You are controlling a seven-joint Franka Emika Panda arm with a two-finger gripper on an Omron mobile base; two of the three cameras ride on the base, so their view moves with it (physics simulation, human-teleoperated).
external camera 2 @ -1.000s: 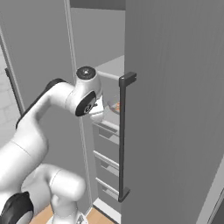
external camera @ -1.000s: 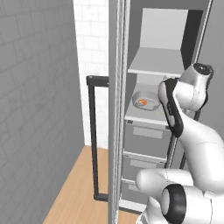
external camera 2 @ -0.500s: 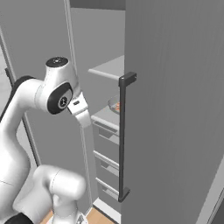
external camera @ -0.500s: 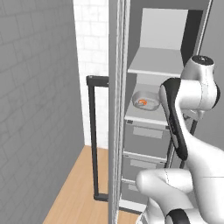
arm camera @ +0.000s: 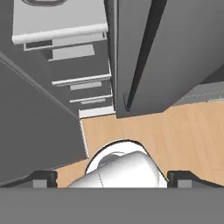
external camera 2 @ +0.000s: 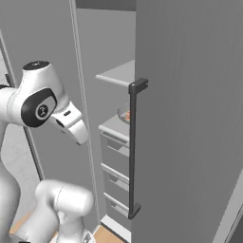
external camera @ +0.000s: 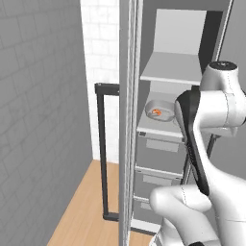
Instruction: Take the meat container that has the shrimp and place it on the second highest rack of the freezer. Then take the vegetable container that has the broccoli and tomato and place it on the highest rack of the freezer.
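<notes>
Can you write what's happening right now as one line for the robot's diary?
shrimp tray: on second shelf from top | top shelf: bare | freezer: open | gripper: empty, pointing at floor

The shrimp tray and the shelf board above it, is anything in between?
No. In the left base view, the meat container sits on the second highest rack; up to the highest rack is bare.
</notes>
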